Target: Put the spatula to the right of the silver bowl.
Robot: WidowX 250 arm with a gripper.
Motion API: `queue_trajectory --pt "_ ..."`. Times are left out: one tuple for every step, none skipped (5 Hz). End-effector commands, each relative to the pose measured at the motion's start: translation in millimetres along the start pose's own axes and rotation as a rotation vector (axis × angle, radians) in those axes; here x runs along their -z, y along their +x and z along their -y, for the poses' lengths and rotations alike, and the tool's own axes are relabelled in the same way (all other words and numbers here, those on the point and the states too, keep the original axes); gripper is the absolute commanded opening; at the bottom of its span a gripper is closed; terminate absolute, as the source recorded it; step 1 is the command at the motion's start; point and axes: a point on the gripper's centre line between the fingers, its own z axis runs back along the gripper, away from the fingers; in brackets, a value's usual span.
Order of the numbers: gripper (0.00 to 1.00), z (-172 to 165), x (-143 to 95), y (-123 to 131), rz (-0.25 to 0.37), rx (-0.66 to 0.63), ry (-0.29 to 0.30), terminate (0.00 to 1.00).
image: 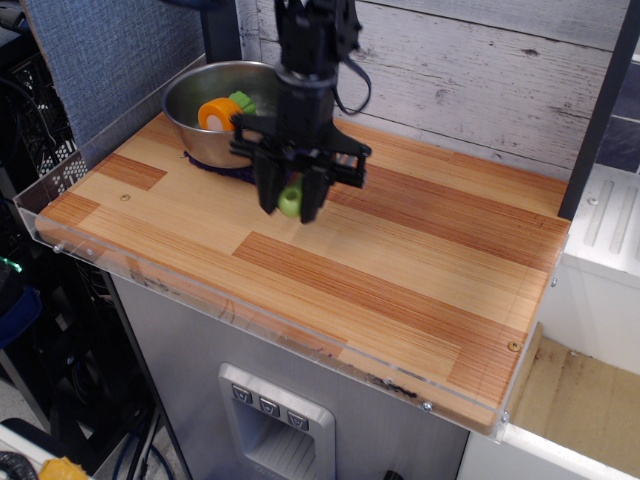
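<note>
The silver bowl [205, 135] stands at the back left of the wooden table on a dark purple-blue cloth [222, 166]. An orange-and-green toy vegetable [220, 110] lies inside it. My black gripper [291, 203] hangs just right of and in front of the bowl, close above the table. It is shut on the spatula [291, 201]; only the lime-green handle shows between the fingers. The grey blade is hidden by the gripper.
The wooden table [400, 270] has a clear plastic rim along its front and left edges. A whitewashed plank wall [450, 70] runs behind it. A blue-grey panel [110, 50] stands at the back left.
</note>
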Motion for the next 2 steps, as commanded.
queue_trajectory --pt "0.00 -5.4 0.3 28.9 0.009 -0.031 -0.107 0.00" --pt "0.00 -1.0 -3.9 32.9 0.019 -0.003 -0.124 0.00"
